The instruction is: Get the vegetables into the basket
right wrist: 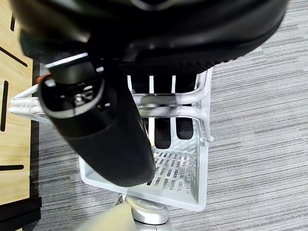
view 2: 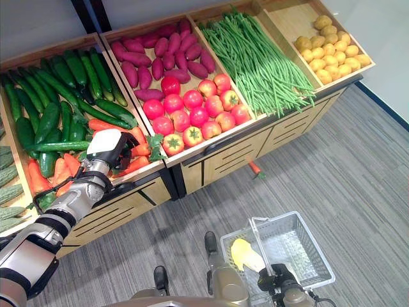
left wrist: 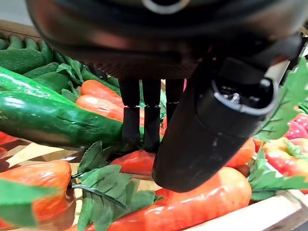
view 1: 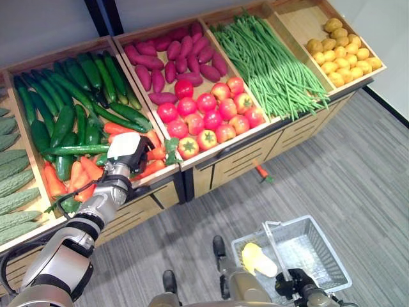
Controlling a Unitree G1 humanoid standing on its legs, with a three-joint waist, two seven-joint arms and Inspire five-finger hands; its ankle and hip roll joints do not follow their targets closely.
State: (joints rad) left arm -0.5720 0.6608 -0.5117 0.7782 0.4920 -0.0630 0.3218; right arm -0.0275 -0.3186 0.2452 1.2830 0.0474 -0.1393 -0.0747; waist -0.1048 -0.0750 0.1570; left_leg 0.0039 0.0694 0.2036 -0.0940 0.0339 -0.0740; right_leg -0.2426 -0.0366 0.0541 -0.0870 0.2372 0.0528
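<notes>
Nearest, low at the robot's right, hangs the white wire basket (view 1: 300, 249), carried by its handles (right wrist: 163, 105); the right hand (view 1: 295, 281) has its fingers (right wrist: 163, 130) hooked round the 2 white handle bars, thumb alongside. Inside the basket lies 1 yellow vegetable (view 1: 252, 256) with a pale end, against the side nearer the robot; the rest of the mesh floor is bare. Up on the wooden display stand (view 1: 243, 160), the left hand (view 1: 128, 153) reaches into the carrot pile (view 1: 86, 173) at the front of its bin. In the left wrist view its fingers (left wrist: 144, 125) point out nearly level, tips at a cucumber (left wrist: 57, 120) and the carrots (left wrist: 192, 207) beside it, with the thumb (left wrist: 207, 130) held apart; nothing is gripped. Green leaves (left wrist: 101, 192) lie among the carrots. Behind the carrots the same bin holds cucumbers (view 1: 70, 96). The next bin toward the right holds red tomatoes (view 1: 208, 115) in front and purple sweet potatoes (view 1: 172, 57) behind, then comes a bin of green beans (view 1: 271, 64), then 1 of yellow potatoes (view 1: 339, 51). At the far left lie bumpy green gourds (view 1: 13, 185). A lone carrot (view 1: 261, 171) lies on the grey carpet (view 1: 358, 185) below the stand.
</notes>
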